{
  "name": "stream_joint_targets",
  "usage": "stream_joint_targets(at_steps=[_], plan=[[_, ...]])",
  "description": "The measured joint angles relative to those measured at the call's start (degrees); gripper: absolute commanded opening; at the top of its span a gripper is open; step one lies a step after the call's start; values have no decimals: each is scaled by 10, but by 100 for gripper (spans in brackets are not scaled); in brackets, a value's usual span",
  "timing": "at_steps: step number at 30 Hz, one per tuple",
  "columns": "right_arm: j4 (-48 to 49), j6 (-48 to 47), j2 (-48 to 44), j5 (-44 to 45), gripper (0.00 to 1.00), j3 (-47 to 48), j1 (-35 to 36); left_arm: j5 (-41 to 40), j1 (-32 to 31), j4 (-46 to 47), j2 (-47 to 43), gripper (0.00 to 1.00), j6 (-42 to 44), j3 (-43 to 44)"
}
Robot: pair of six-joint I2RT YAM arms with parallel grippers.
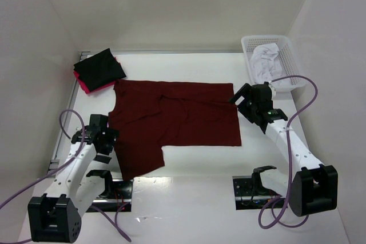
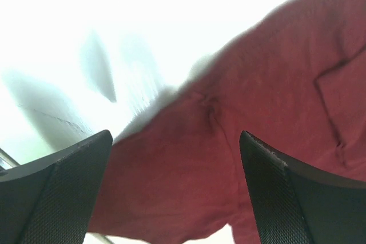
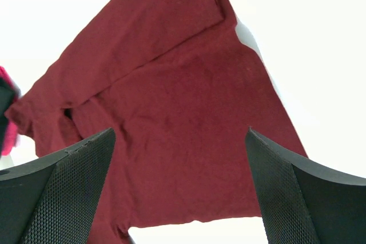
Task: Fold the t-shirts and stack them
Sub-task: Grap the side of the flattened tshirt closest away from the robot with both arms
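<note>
A large dark maroon t-shirt (image 1: 177,118) lies flat across the middle of the table, one sleeve reaching toward the near left. It covers about half of the left wrist view (image 2: 257,141) and of the right wrist view (image 3: 183,118). A folded black t-shirt (image 1: 100,67) rests on a folded bright pink one (image 1: 86,86) at the far left. My left gripper (image 1: 108,138) is open at the maroon shirt's left edge, jaws wide above the cloth. My right gripper (image 1: 243,98) is open above the shirt's far right corner. Neither holds anything.
A white plastic basket (image 1: 291,61) with white cloth (image 1: 266,61) stands at the far right. White walls enclose the table on the left, back and right. Purple cables loop beside both arm bases.
</note>
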Motion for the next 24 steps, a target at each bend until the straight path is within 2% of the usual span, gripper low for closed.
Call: stream_joint_targets(at_steps=[2,5,13,20,24], plan=[[0,3,-1,0,100,0,0,-10,0,7,-10,94,-13,-7],[0,5,-1,0,100,-1,0,-14,0,21,-17,90,-20,-22],[-2,7,-1,0,100,-2,0,-16,-12,43,-25,87,-6,-33],[-20,21,-10,7,100,-4,0,-16,-27,56,-13,80,13,-33],[-44,29,-44,20,100,-10,0,-14,-33,58,2,73,27,-33]])
